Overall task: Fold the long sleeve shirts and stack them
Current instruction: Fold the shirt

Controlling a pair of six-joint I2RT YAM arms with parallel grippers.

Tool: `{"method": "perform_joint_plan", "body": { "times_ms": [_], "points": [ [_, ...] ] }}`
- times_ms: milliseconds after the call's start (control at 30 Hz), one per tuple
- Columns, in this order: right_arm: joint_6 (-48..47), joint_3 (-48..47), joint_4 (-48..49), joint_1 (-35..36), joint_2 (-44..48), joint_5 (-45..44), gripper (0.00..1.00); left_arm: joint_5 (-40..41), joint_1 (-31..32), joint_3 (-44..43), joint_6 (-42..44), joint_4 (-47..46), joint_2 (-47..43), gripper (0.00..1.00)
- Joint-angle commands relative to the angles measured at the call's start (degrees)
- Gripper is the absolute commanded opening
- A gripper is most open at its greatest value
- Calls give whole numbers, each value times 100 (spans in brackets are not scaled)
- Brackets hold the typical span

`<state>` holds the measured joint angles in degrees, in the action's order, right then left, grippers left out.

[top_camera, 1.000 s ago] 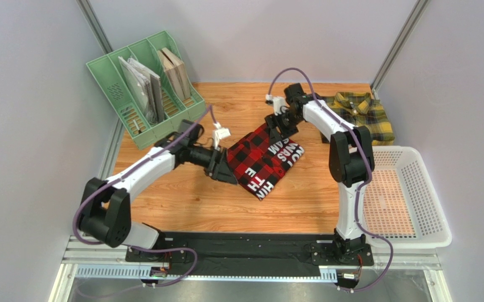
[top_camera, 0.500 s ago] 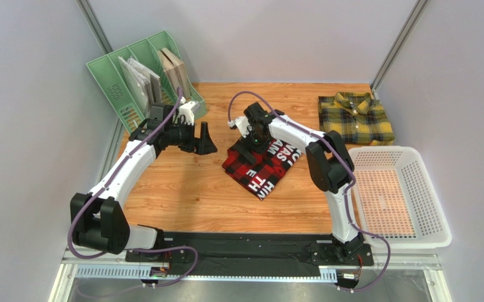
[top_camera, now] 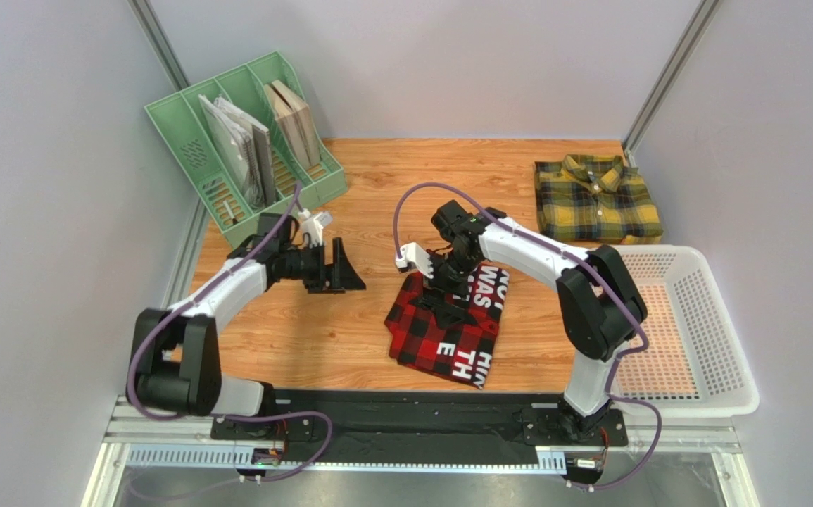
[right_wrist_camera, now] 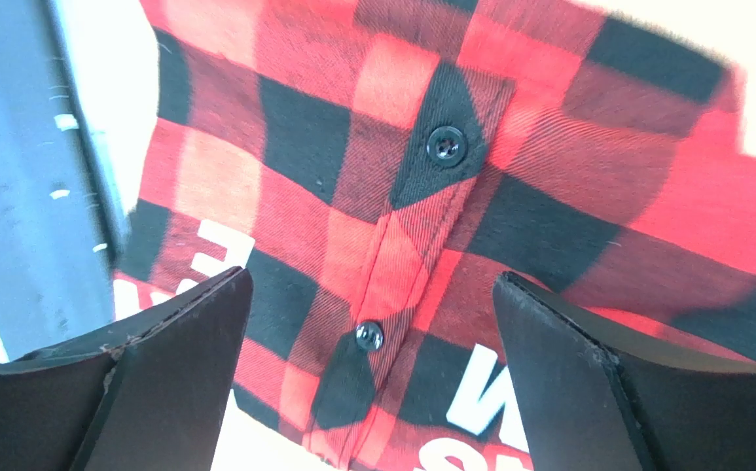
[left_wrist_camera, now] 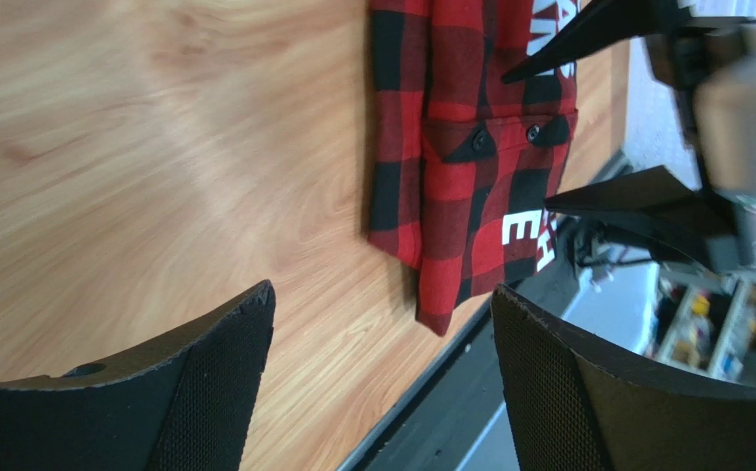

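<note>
- Two plaid long sleeve shirts are seen on the wooden desk (top_camera: 305,327), well apart from each other and not yet stacked
- The red-and-black shirt (top_camera: 437,338) is laid folded near the front middle of the desk, with large white block letters shown along its right-hand part
- The yellow-and-dark-green shirt (top_camera: 597,198) is laid folded at the far right corner of the desk, its collar turned towards the back, just beyond the white basket (top_camera: 654,338)
- The right claw (right_wrist_camera: 370,294) is held over the far part of the red-and-black shirt with its jaws spread wide; nothing is gripped between them, and whether the cloth is touched cannot be told
- In the right wrist view, a strip of the red-and-black cloth with two black buttons (right_wrist_camera: 446,145) is framed between the spread fingers
- The left claw (left_wrist_camera: 382,314) is held open above bare wood to the left of the red-and-black shirt, apart from it, and nothing is gripped
- In the left wrist view, the red-and-black shirt is seen beyond the left fingers, with the right claw over its far side
- A green file rack (top_camera: 190,148) holding flat items is stood at the far left corner of the desk, behind the left arm
</note>
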<state>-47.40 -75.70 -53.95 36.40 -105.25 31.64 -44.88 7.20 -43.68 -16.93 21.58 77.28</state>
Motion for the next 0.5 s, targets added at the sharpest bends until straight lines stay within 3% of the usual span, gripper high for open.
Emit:
{"method": "perform_joint_plan", "body": {
  "times_ms": [0, 200, 467],
  "points": [
    [-255, -242, -177, -63, 584, 572, 98, -494, 448, -175, -487, -971, 805, 81],
    [1414, -375, 52, -317, 672, -113, 98, -899, 721, -773, -285, -1218, 2404, 73],
    [1988, 266, 261, -529, 664, -509, 97, -1129, 1221, -1160, -538, -1481, 3619, 72]
  ]
}}
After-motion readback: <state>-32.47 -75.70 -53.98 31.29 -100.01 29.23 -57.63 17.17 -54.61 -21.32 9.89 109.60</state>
